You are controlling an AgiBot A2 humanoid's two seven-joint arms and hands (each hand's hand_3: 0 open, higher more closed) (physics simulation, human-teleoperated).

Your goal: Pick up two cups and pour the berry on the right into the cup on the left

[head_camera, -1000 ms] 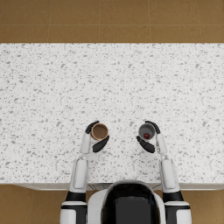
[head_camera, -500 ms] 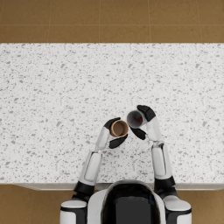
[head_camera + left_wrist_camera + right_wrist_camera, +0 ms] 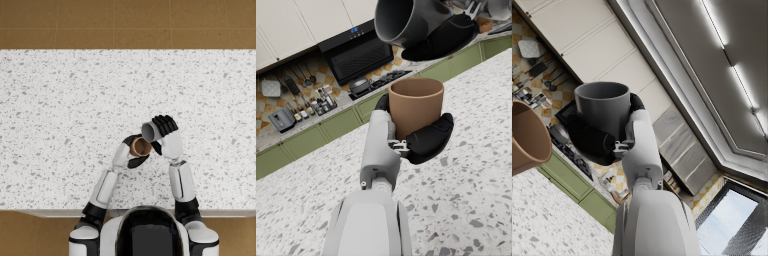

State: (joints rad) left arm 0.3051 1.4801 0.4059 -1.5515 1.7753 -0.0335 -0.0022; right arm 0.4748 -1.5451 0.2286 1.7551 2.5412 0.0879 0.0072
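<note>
My left hand [image 3: 134, 156] grips a brown cup [image 3: 140, 147], upright above the speckled counter [image 3: 60, 110] near its front edge. The same brown cup [image 3: 415, 105] shows in the left wrist view, held by the left hand [image 3: 426, 140]. My right hand [image 3: 166, 131] holds a grey cup [image 3: 150, 131] tipped on its side, its mouth turned toward the brown cup and just above its rim. In the right wrist view the grey cup [image 3: 602, 107] sits in the right hand [image 3: 594, 137], with the brown cup [image 3: 529, 137] close beside it. No berry is visible in any view.
The white speckled counter [image 3: 210, 90] stretches wide to either side and to the back. Beyond its far edge lies brown tiled floor [image 3: 125, 22]. Kitchen cabinets and a stove [image 3: 356, 55] appear in the wrist views' background.
Both hands have drawn together at the middle. The grey cup has risen and tipped further over the brown cup, which shifted slightly right.
</note>
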